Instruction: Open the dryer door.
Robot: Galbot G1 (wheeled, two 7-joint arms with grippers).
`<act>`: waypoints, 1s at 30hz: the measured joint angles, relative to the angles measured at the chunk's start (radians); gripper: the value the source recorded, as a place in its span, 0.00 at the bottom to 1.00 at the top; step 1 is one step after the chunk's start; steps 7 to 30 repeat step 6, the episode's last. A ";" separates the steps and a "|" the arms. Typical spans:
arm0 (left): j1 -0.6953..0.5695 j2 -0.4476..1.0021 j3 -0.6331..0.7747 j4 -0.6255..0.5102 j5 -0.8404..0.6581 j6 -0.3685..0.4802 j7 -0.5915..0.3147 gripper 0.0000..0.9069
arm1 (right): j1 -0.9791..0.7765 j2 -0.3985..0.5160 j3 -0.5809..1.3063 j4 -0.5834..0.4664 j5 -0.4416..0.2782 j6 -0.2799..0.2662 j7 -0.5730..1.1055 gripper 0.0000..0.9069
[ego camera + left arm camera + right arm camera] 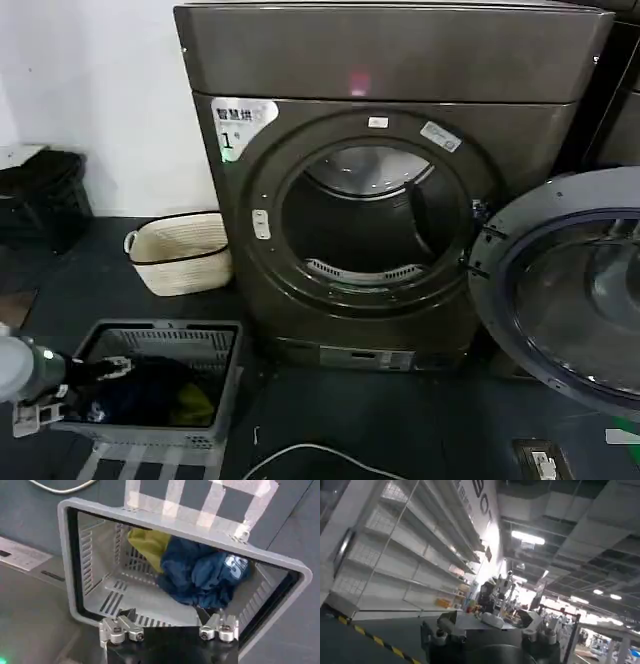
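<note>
Two grippers, neither touching door. Left gripper [169, 629] spread, empty, hovering over grey laundry basket [222, 335] of clothes at robot's lower left. Right gripper [490, 630] pointing toward ceiling; finger state unclear. Dryer door [575, 285] already swung wide, right of dryer [400, 70], hinged on drum opening's right, nearer right arm, well apart from left.

Grey-brown dryer [400, 60] with white "1" sticker [238, 125]; grey basket [75, 565] holds navy and yellow-green clothes [200, 572].
</note>
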 joint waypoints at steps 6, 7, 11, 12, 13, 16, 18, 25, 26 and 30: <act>-0.014 -0.003 0.016 0.008 -0.007 0.000 0.005 1.00 | -0.001 0.000 -0.001 -0.003 -0.001 0.003 -0.003 1.00; -0.014 -0.003 0.016 0.008 -0.007 0.000 0.005 1.00 | -0.001 0.000 -0.001 -0.003 -0.001 0.003 -0.003 1.00; -0.014 -0.003 0.016 0.008 -0.007 0.000 0.005 1.00 | -0.001 0.000 -0.001 -0.003 -0.001 0.003 -0.003 1.00; -0.014 -0.003 0.016 0.008 -0.007 0.000 0.005 1.00 | -0.001 0.000 -0.001 -0.003 -0.001 0.003 -0.003 1.00; -0.014 -0.003 0.016 0.008 -0.007 0.000 0.005 1.00 | -0.001 0.000 -0.001 -0.003 -0.001 0.003 -0.003 1.00; -0.014 -0.003 0.016 0.008 -0.007 0.000 0.005 1.00 | -0.001 0.000 -0.001 -0.003 -0.001 0.003 -0.003 1.00; -0.014 -0.003 0.016 0.008 -0.007 0.000 0.005 1.00 | -0.001 0.000 -0.001 -0.003 -0.001 0.003 -0.003 1.00; -0.014 -0.003 0.016 0.008 -0.007 0.000 0.005 1.00 | -0.001 0.000 -0.001 -0.003 -0.001 0.003 -0.003 1.00; -0.014 -0.003 0.016 0.008 -0.007 0.000 0.005 1.00 | -0.001 0.000 -0.001 -0.003 -0.001 0.003 -0.003 1.00; -0.014 -0.003 0.016 0.008 -0.007 0.000 0.005 1.00 | -0.001 0.000 -0.001 -0.003 -0.001 0.003 -0.003 1.00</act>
